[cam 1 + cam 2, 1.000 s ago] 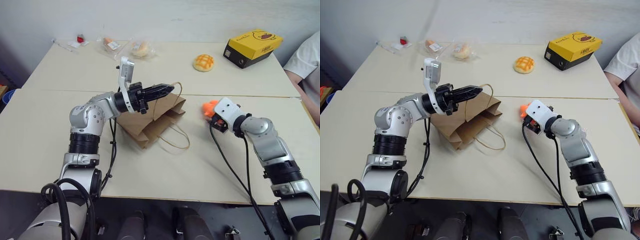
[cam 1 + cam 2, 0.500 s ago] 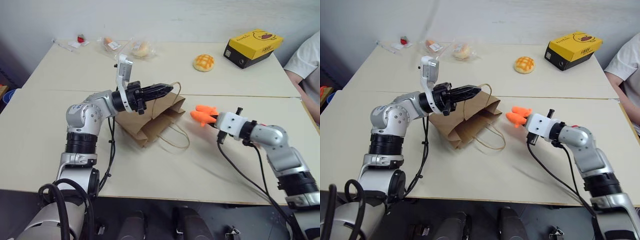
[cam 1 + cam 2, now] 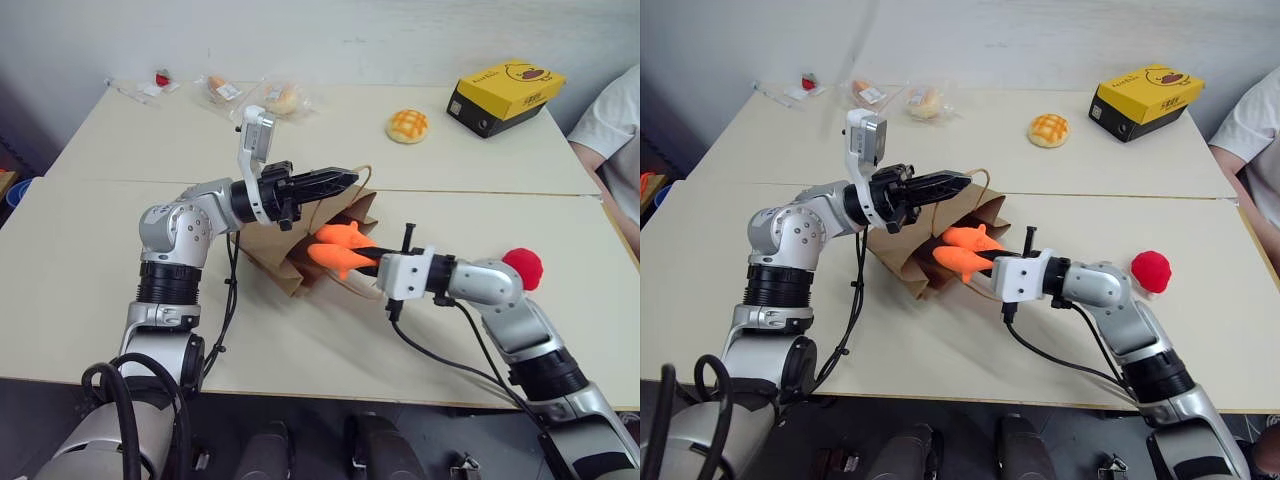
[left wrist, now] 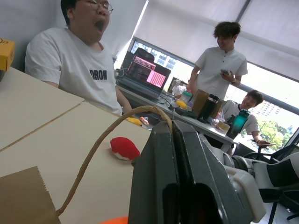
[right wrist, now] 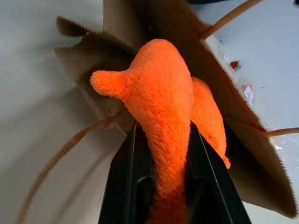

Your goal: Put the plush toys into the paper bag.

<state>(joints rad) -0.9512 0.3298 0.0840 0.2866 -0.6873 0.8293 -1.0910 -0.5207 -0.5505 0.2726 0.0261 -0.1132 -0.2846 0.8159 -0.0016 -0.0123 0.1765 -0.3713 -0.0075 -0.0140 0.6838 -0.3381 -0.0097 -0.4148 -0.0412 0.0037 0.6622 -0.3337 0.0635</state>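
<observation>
Office: people [image 4: 219, 63], laptop [image 4: 142, 77], big windows [image 4: 275, 100].

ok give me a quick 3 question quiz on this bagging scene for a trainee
1. True or false: the orange plush toy lies fully inside the paper bag.
2. What does the left gripper pinch? A) the bag's cord handle B) the red plush toy C) the bun
3. Fill in: the red plush toy lies on the table beside the ____ arm.

Key
1. False: the right gripper holds it at the bag's mouth.
2. A
3. right
</observation>
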